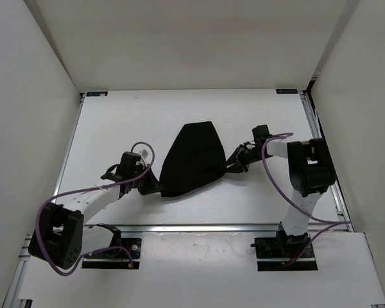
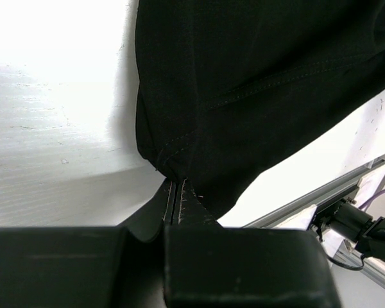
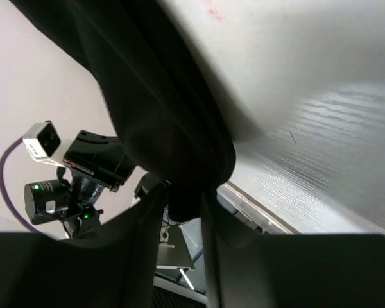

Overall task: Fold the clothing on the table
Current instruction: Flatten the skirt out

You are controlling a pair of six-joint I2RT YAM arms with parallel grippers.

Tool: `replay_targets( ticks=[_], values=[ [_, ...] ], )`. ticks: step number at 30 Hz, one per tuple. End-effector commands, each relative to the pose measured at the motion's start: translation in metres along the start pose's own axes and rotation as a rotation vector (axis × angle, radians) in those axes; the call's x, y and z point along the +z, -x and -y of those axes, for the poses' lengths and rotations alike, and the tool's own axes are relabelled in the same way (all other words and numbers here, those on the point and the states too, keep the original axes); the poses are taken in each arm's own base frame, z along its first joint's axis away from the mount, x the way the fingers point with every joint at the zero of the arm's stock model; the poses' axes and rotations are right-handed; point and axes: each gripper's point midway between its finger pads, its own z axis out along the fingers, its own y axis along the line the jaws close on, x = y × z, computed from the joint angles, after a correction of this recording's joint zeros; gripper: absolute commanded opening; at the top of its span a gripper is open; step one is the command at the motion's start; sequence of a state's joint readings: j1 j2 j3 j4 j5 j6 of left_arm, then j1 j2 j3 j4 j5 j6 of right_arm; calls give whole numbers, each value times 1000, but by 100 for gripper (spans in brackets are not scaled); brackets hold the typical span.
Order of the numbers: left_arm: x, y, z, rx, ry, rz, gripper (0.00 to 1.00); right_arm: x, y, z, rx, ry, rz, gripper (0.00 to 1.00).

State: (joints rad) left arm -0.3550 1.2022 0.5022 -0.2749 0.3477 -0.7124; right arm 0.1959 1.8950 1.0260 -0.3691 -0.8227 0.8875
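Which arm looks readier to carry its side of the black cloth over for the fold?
Probably left. The left end effector is pinched shut on a stitched corner of the clothing. The right end effector holds only a thick bunch of it, seemingly a looser grip.

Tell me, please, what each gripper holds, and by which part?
The clothing: the left gripper pinches its stitched hem corner, the right gripper a bunched fold at the opposite side.
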Motion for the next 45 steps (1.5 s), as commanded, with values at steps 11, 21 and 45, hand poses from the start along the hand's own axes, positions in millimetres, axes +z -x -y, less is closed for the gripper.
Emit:
replay_targets(
  ticks=[11, 21, 45],
  values=[
    [-5, 11, 2, -15, -25, 45, 0, -30, -12, 27, 21, -72, 52, 0],
    [-16, 29, 24, 29, -70, 73, 0, -90, -16, 42, -214, -359, 298, 0],
    [-64, 13, 118, 195, -501, 3, 0, -121, -126, 74, -527, -463, 354, 0]
  ],
)
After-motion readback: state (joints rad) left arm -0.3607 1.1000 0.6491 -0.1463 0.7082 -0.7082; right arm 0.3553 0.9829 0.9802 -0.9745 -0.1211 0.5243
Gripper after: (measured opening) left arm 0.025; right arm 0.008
